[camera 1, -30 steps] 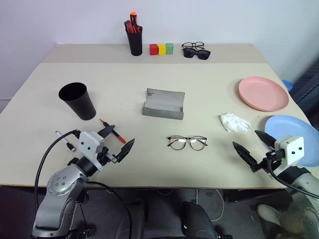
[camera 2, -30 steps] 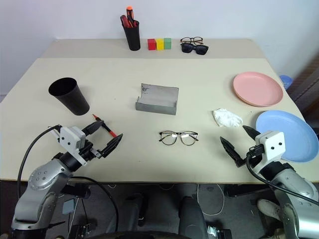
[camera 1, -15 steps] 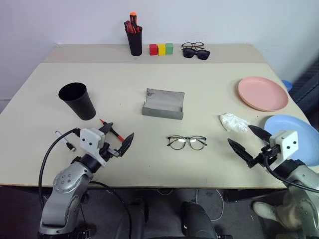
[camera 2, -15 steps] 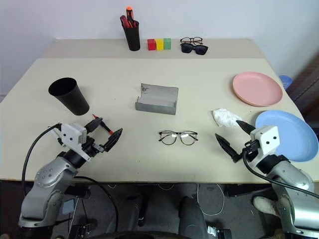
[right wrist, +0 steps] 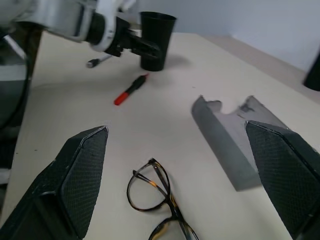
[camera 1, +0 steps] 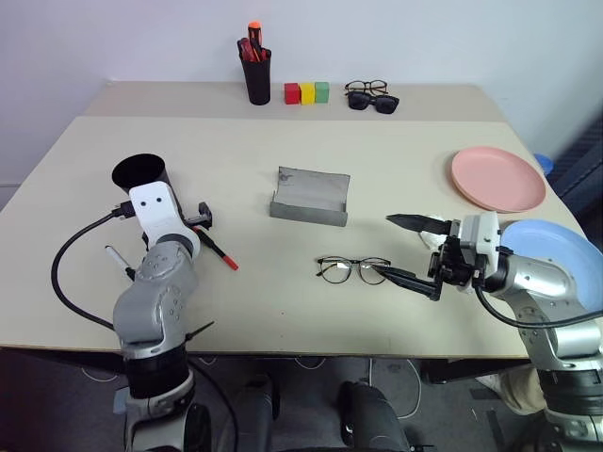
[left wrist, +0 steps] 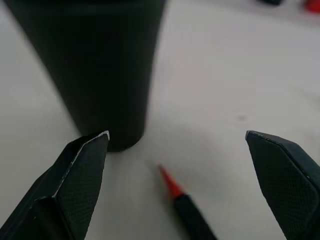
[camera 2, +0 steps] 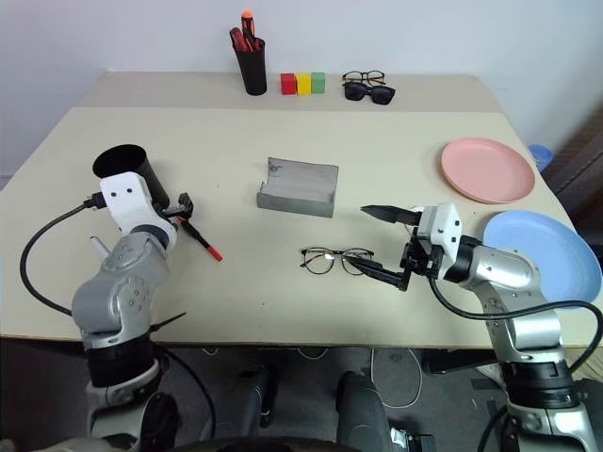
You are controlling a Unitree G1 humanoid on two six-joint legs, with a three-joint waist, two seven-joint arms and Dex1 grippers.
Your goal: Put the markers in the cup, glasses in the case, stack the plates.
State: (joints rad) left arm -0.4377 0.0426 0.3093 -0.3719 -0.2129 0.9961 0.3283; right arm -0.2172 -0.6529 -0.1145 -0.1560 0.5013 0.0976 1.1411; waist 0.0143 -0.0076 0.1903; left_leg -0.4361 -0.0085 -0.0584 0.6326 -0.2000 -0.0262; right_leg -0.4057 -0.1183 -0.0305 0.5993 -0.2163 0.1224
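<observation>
the markers: one black marker (camera 1: 216,250) with red ends lies flat on the bench (camera 1: 283,311) just in front of the cup (camera 1: 143,176); the left wrist view shows its red tip pointing toward the cup's base. a second, pale pen-like marker (camera 1: 119,260) lies nearer the bench's front edge, to the left of the left arm. the cup is matte black, wide, tapered and upright, at the left of the bench. the glasses (camera 1: 353,269), thin dark rims with clear rounded lenses, lie near the middle front. behind them the grey felt-like case (camera 1: 310,196) stands open. the salmon pink plate (camera 1: 497,177) sits at the far right, and the light blue plate (camera 1: 556,245) lies nearer, partly behind the right arm. no writing or brand can be read on any of these.

the left gripper (left wrist: 185,150) has its fingers wide apart, close to the cup and over the black marker, holding nothing. the right gripper (camera 1: 407,250) is also spread wide and empty, its lower finger just beside the right lens of the glasses.
</observation>
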